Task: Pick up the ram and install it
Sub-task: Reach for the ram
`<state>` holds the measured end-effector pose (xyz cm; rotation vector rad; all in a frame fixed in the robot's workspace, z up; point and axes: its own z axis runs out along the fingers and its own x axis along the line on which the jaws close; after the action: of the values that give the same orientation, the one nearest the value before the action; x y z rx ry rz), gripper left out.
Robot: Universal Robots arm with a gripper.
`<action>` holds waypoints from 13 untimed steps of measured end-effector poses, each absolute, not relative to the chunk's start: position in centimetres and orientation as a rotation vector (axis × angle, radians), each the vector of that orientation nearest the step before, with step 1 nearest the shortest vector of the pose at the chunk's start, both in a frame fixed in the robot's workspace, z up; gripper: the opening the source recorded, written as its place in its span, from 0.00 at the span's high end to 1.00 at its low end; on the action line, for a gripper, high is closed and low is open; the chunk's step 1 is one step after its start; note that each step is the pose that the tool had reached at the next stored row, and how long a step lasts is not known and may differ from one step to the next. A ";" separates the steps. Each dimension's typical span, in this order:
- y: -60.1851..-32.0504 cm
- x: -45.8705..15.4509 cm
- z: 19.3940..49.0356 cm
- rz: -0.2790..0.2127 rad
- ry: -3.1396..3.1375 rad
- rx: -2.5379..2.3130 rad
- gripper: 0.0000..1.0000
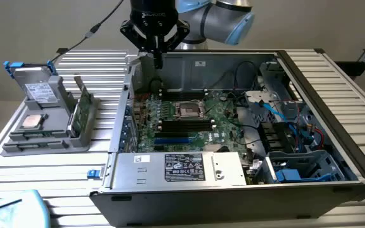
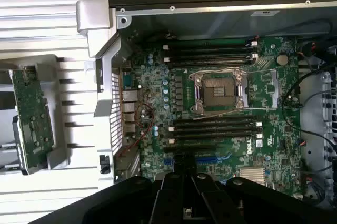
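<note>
My gripper [image 1: 158, 65] hangs shut with nothing between its fingers, high over the far left corner of the open computer case [image 1: 334, 95]. In the wrist view the closed gripper [image 2: 185, 170] points down at the green motherboard [image 2: 158, 92]. Long black memory slots [image 2: 216, 129] lie on both sides of the processor socket [image 2: 218, 90]. I cannot tell the ram apart with certainty. A broader green card [image 2: 31, 111] leans in the grey holder [image 1: 43, 137] at the exterior view's left, well apart from the gripper.
The holder also carries a hard drive [image 1: 40, 90] and a chip [image 1: 32, 122]. A power supply [image 1: 182, 168] closes the case's near side. Cables and blue drive bays [image 1: 296, 137] crowd the exterior view's right of the case. The slatted table [image 1: 36, 190] surrounds it.
</note>
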<state>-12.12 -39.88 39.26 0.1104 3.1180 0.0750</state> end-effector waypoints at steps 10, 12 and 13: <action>-39.9 -12.1 39.3 0.075 3.118 0.110 0.89; -39.7 -12.6 39.3 0.077 3.118 0.110 0.89; -39.7 -13.0 39.2 0.081 3.118 0.111 0.89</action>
<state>-13.02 -39.68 39.24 0.1105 3.1181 0.0810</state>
